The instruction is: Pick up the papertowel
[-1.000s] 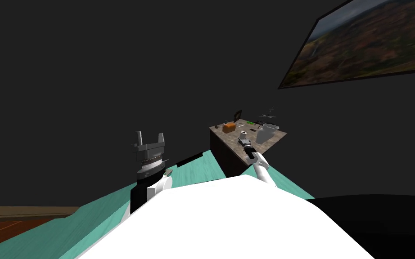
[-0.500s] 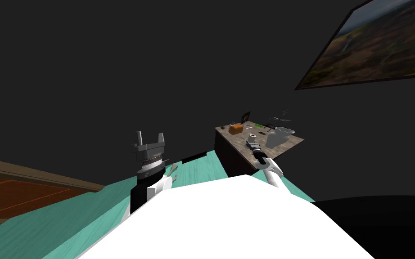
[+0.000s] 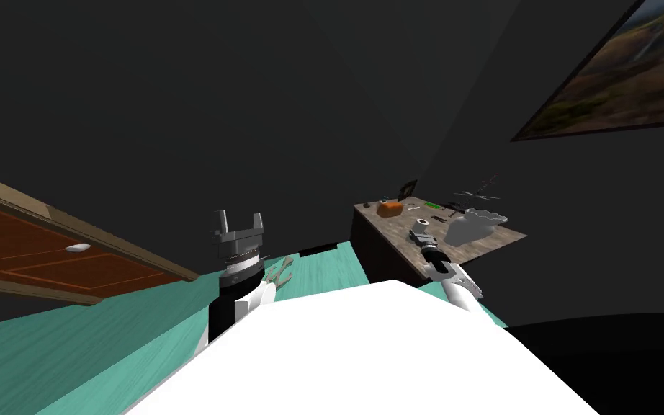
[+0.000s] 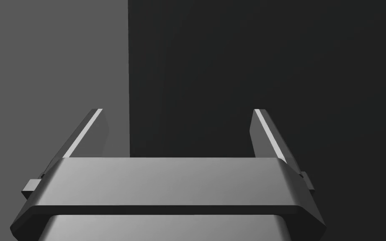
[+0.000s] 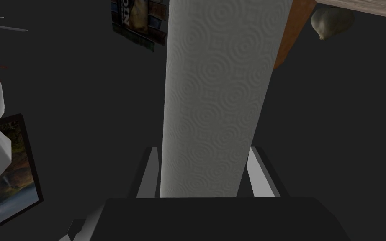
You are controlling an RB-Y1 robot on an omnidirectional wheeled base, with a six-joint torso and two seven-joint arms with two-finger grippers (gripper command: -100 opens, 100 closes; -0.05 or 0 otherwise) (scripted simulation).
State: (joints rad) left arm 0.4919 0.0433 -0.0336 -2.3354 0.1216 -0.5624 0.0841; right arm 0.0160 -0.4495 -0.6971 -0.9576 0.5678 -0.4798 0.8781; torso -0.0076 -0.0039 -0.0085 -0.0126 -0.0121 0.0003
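The paper towel roll, white with an embossed swirl pattern, runs straight out from between the fingers of my right gripper, which is shut on its sides. In the head view the roll shows as a small white ring over the near part of the brown-grey table top, with the right gripper just in front of it. Whether the roll touches the table I cannot tell. My left gripper stands upright near my chest, open and holding nothing.
On the table are an orange box, a white vase, a small picture frame and a green item. A brown door lies left, above teal floor. A landscape picture hangs on the dark wall.
My head view has swung, so the table and wall picture slid right and the brown door came into sight at the left. The right gripper stays with the roll; the left arm is still.
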